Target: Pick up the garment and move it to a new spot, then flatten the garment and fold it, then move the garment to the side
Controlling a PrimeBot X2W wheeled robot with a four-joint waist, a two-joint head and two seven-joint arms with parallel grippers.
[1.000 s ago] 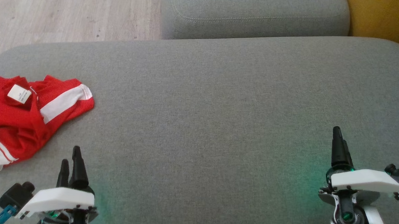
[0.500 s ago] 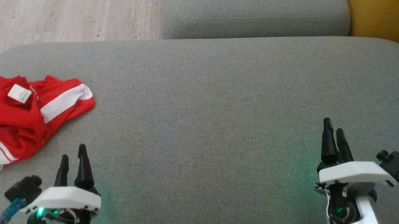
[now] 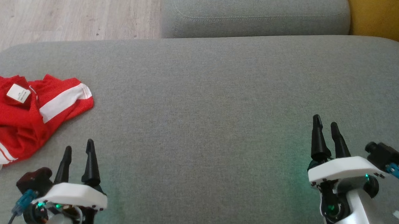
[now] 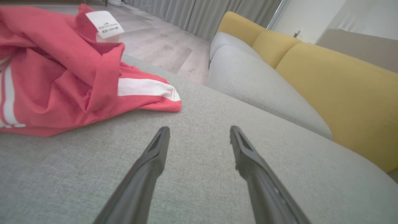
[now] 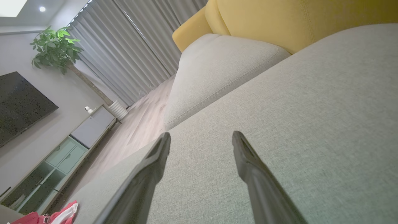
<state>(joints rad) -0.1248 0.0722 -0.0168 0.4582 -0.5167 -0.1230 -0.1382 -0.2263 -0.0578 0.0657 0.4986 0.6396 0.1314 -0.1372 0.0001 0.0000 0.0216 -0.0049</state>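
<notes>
A crumpled red garment [image 3: 18, 119] with white stripes and a white label lies at the far left of the grey sofa cushion [image 3: 203, 102]. In the left wrist view the garment [image 4: 62, 77] is heaped at the upper left, ahead and left of my fingers. My left gripper [image 3: 79, 146] hovers open over bare cushion, just right of the garment's near edge, holding nothing; its own view shows the left gripper [image 4: 199, 130] with fingers spread. My right gripper [image 3: 325, 120] stands open at the lower right, far from the garment, and the right gripper [image 5: 200, 135] is empty.
A second grey cushion [image 3: 256, 14] lies beyond, with a yellow sofa back [image 3: 385, 19] at the upper right. Wooden floor [image 3: 65, 9] shows past the cushion's far left edge. The right wrist view takes in curtains, a plant [image 5: 56, 46] and a cabinet.
Both wrists have rolled so their fingers now stand side by side. The right gripper has shifted left and slightly up the view; the left gripper has drifted a little right. The garment has not moved.
</notes>
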